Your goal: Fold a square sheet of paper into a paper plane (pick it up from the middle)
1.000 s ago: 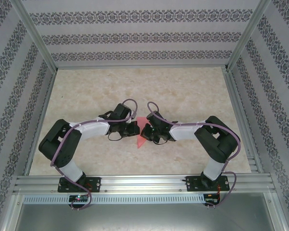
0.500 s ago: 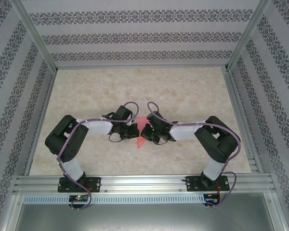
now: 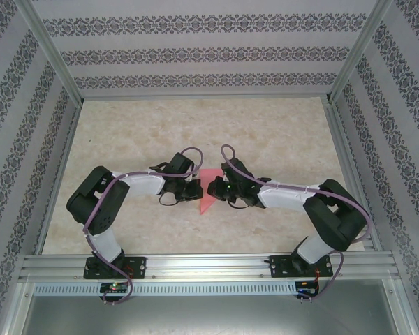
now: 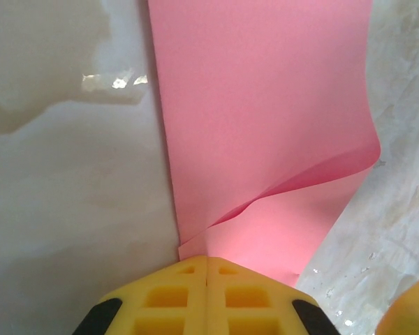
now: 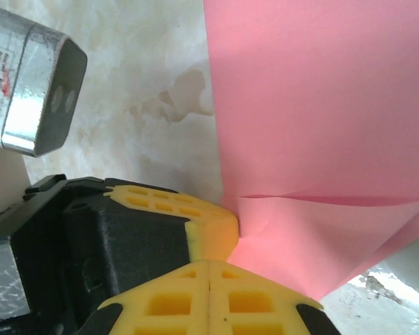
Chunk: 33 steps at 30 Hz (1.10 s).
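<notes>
Both claws are clamped shut: left gripper (image 3: 195, 190) and right gripper (image 3: 211, 188) meet midway across a beige marbled table (image 3: 265, 132), each pinching a thin pink-red square sheet of paper (image 3: 204, 204) between them, one flap curling up. Light, floppy and easily creased, it seems best held near its folded edge.
</notes>
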Available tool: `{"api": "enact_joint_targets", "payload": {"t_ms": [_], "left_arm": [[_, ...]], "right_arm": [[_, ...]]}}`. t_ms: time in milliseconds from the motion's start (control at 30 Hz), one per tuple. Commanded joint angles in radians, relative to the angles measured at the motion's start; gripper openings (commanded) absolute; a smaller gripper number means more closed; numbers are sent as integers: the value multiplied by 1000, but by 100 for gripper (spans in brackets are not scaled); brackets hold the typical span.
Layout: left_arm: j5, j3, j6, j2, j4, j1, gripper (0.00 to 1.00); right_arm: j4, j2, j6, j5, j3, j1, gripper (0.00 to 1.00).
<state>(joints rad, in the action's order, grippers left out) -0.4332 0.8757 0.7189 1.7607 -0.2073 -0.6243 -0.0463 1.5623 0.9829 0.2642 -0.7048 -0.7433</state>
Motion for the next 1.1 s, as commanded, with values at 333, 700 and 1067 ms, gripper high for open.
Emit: {"api": "enact_joint_targets", "payload": {"t_ms": [333,700,1067], "left_arm": [[171,34,-92,71,-172,-32,0],[215,48,-119,100,-218,-34,0],[237,56,-128,107,-240,-35,0]], "right_arm": [[-55,78,-65,61,44,38,4],[-2,74,-53,25,51,67,3],[33,109,-75,27,0,102,4]]}}
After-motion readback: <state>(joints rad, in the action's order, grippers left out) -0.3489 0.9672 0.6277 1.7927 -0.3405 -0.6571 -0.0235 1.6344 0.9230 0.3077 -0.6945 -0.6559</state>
